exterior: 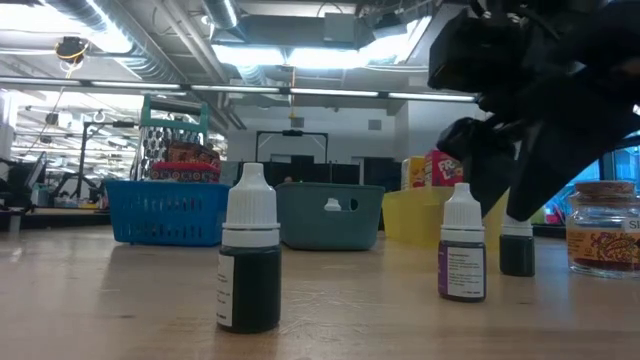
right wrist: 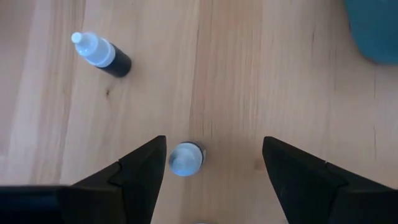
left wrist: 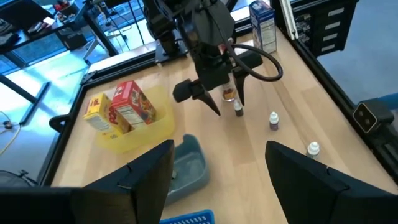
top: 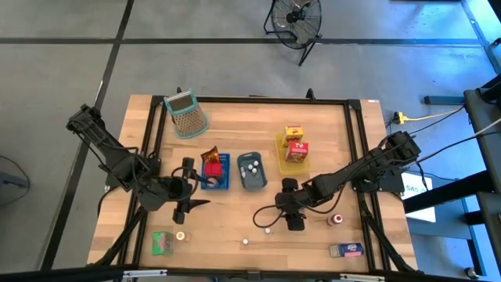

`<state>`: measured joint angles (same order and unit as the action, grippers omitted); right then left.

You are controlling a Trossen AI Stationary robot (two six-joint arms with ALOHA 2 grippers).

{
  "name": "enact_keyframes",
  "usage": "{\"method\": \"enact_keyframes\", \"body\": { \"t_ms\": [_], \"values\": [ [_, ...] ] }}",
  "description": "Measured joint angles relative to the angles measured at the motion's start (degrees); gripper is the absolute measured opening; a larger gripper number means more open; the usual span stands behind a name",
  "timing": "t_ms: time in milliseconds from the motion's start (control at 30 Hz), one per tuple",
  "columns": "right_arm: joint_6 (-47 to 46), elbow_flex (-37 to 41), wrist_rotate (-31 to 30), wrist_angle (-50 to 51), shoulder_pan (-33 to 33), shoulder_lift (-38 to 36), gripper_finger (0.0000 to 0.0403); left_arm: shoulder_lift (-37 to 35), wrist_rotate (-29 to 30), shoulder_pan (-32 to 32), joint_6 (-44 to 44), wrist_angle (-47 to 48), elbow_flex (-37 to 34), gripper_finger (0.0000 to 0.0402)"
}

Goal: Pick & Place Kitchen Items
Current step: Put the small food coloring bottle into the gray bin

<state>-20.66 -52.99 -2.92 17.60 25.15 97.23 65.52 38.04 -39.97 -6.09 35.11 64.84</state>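
Poised with fingers spread over a small white-capped bottle point(right wrist: 185, 158), probably to grasp it, right gripper point(right wrist: 211, 171); idling released by the blue tray point(top: 217, 182), left gripper point(top: 188, 188).

Wooden table point(top: 235, 227) bears trays point(top: 251, 171), cartons point(top: 162, 242); apparently dropper bottles point(exterior: 249, 262).

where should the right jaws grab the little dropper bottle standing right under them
Grip the dark body of the small dropper bottle, just below its white cap, coming straight down. It stands upright with bare wood around it, and the open right gripper already straddles it, so the jaws need only lower and close.
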Motion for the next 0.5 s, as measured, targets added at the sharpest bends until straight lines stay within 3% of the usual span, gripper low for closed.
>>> {"method": "enact_keyframes", "body": {
  "t_ms": [500],
  "values": [
    [-7.08, 0.0, 0.7, -0.08, 0.98, 0.91, 0.0268, 0.0, -0.08, 0.0, 0.95, 2.96, 0.0, 0.0249]
  ]
}}
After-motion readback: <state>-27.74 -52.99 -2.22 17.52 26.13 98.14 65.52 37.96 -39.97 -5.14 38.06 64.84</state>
